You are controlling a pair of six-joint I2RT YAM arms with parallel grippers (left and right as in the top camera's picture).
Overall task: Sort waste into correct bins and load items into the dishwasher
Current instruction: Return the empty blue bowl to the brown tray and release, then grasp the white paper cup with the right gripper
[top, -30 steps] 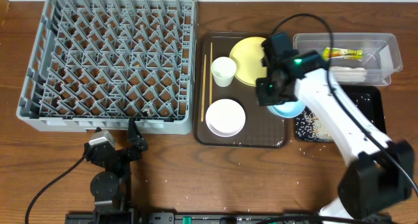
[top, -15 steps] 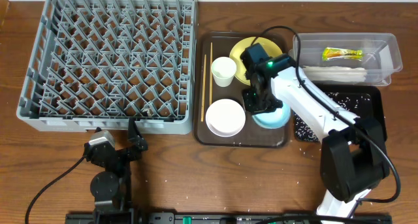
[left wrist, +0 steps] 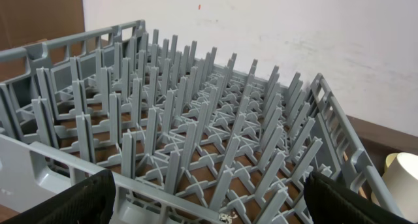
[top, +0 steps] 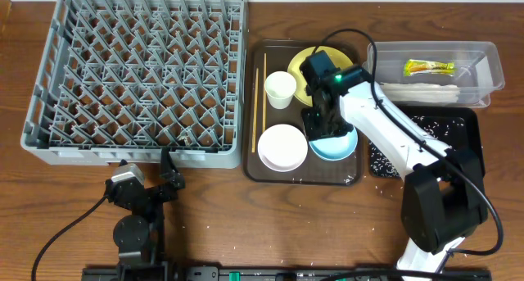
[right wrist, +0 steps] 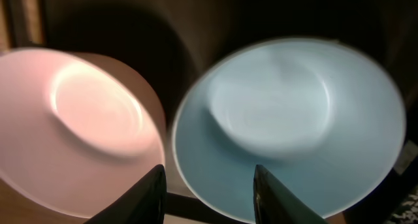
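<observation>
The light blue bowl (top: 337,146) sits on the brown serving tray (top: 344,178), next to the white bowl (top: 282,147). My right gripper (top: 322,125) hovers over the blue bowl's left rim. In the right wrist view its fingers (right wrist: 214,194) are open, with the blue bowl (right wrist: 287,119) and the white bowl (right wrist: 85,132) below. The white cup (top: 279,88), yellow plate (top: 304,64) and chopsticks (top: 255,101) also lie on the tray. The grey dish rack (top: 139,68) is at the left. My left gripper (top: 168,179) is open in front of the rack (left wrist: 196,119).
The clear tub (top: 491,76) at the back right holds the snack wrapper (top: 428,66) and the napkin (top: 426,91). The black tray (top: 467,129) in front of it holds rice grains (top: 381,154). The cup's edge shows in the left wrist view (left wrist: 401,175).
My right gripper carried the blue bowl a little leftward and down onto the brown tray and set it beside the white bowl; its fingers are now open. The left arm has not moved.
</observation>
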